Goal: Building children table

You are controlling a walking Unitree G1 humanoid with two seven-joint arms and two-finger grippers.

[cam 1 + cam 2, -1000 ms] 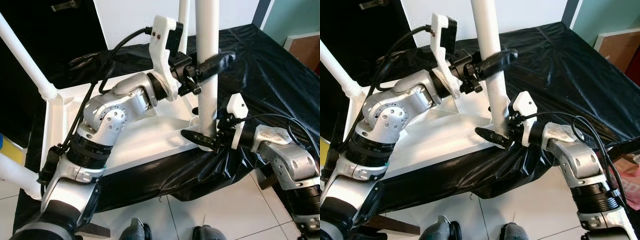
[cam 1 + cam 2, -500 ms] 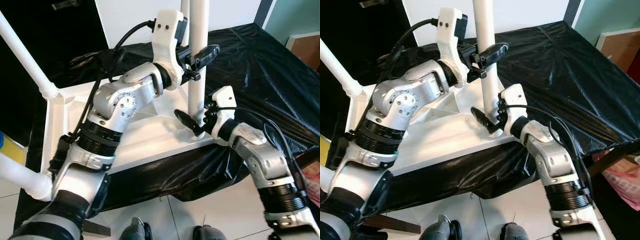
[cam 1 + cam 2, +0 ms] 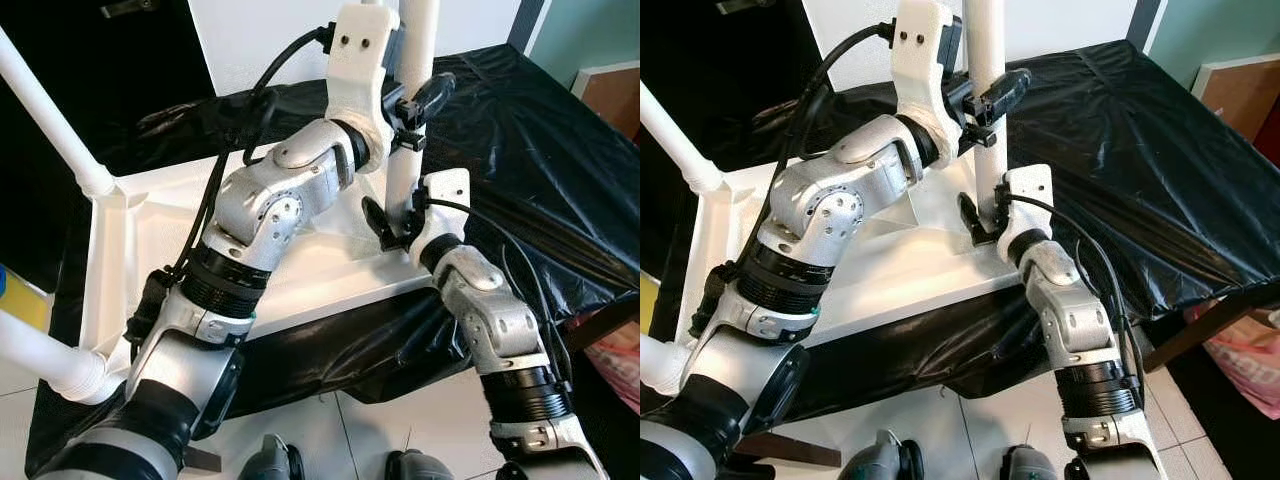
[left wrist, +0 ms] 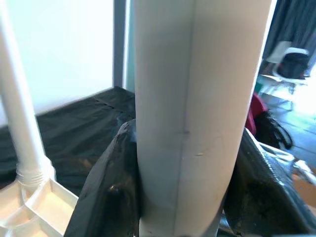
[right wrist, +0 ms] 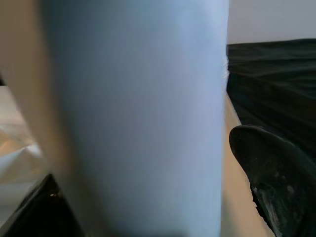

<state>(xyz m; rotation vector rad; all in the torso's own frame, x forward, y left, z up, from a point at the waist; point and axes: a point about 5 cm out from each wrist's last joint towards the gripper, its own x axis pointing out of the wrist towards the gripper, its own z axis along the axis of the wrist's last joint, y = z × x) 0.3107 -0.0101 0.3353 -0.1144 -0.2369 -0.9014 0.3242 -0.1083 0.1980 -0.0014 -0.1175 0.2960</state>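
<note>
Left eye view: three white legs seen; my left fingers [image 3: 412, 103] clamp one upright leg [image 3: 404, 170], my right fingers stand open around it.

No readable text, label, brand, number or sign on anything in view.
</note>
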